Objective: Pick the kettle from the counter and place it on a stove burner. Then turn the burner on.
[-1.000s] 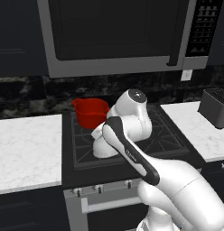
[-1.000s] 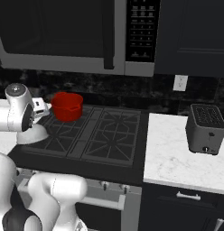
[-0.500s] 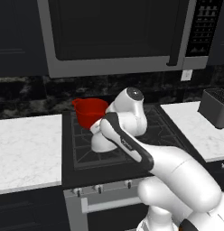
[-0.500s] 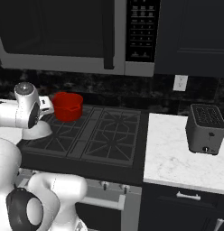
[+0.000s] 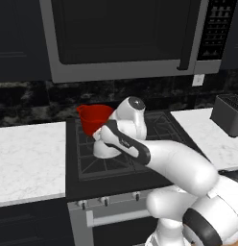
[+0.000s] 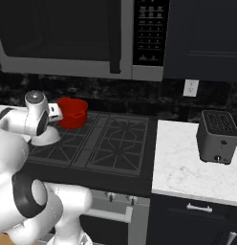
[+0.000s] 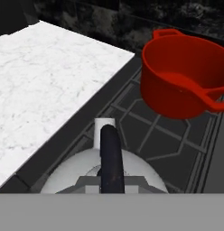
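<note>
hand view: the kettle (image 7: 105,173), a squat white-silver dome, lies directly below the camera, its dark handle (image 7: 111,158) running up the middle of the frame and its short spout (image 7: 105,124) pointing away toward the counter edge. it hangs over the dark grate of the stove burner (image 7: 145,144), the front-left one of the black cooktop (image 7: 177,153). beyond it, on the rear-left burner, stands the red pot (image 7: 184,76), with one looped handle toward the wall and one toward the right edge; pot and kettle are near but apart. white marble counter (image 7: 46,72) lies to the left of the cooktop. the gripper is closed on the kettle.

left base view: the arm (image 5: 154,153) reaches forward and left over the cooktop; the kettle (image 5: 104,146) shows as a white dome beneath the wrist, just in front of the red pot (image 5: 94,117).

right base view: the kettle (image 6: 44,138) is held above the cooktop's front-left, under the hand, with the red pot (image 6: 72,112) behind it. a dark toaster (image 6: 217,136) stands on the right-hand counter, and a microwave (image 6: 82,36) hangs above the cooktop.
</note>
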